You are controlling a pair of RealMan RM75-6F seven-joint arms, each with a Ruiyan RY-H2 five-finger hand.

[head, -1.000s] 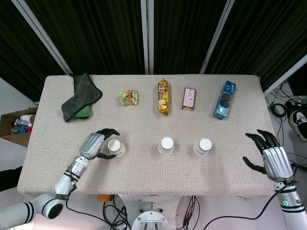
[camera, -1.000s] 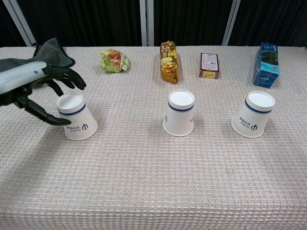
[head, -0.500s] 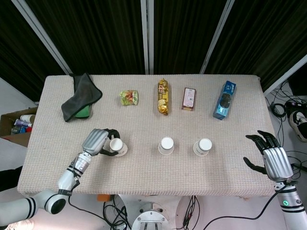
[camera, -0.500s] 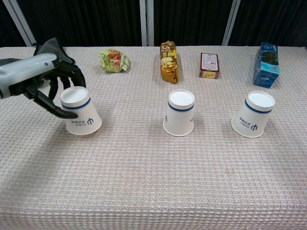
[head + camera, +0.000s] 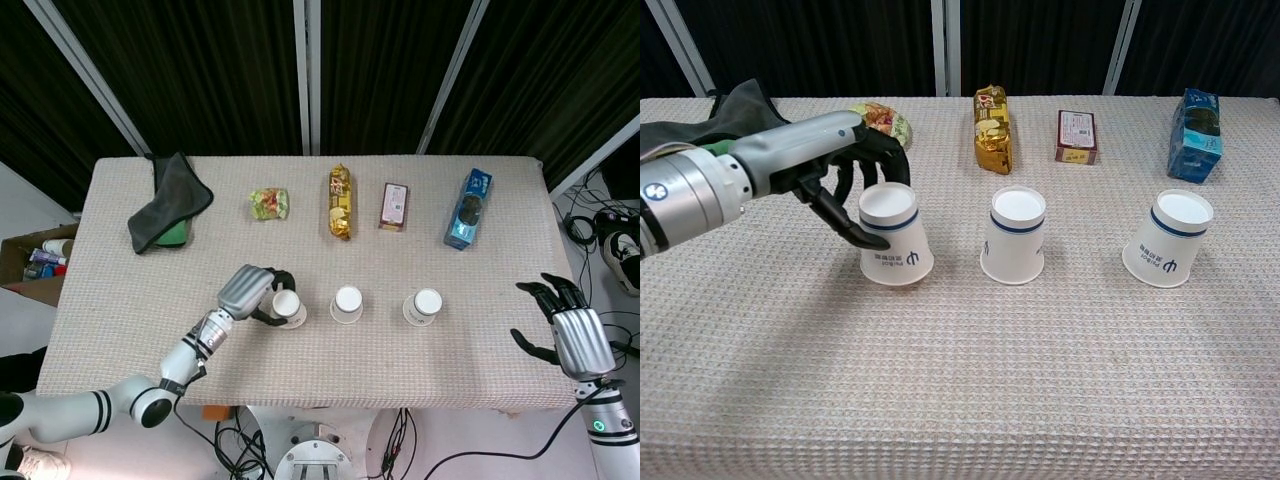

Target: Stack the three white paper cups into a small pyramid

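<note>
Three white paper cups stand upside down in a row on the table. My left hand [image 5: 855,170] [image 5: 250,292] grips the left cup [image 5: 893,235] [image 5: 288,307], its dark fingers wrapped round the cup's top. That cup stands close to the left of the middle cup [image 5: 1016,236] [image 5: 347,303]. Further right is the third cup [image 5: 1170,238] [image 5: 425,305], apart from the others. My right hand [image 5: 563,329] hangs open over the table's right front corner, holding nothing; the chest view does not show it.
Along the far side lie a dark cloth [image 5: 165,203] over something green, a green snack bag [image 5: 269,204], a gold packet [image 5: 340,201], a small brown box [image 5: 394,206] and a blue packet [image 5: 468,208]. A cardboard box [image 5: 35,262] sits off the left edge.
My left hand has closed on the left cup and carried it rightward, from the left part of the table to just beside the middle cup. The right hand has barely moved.
</note>
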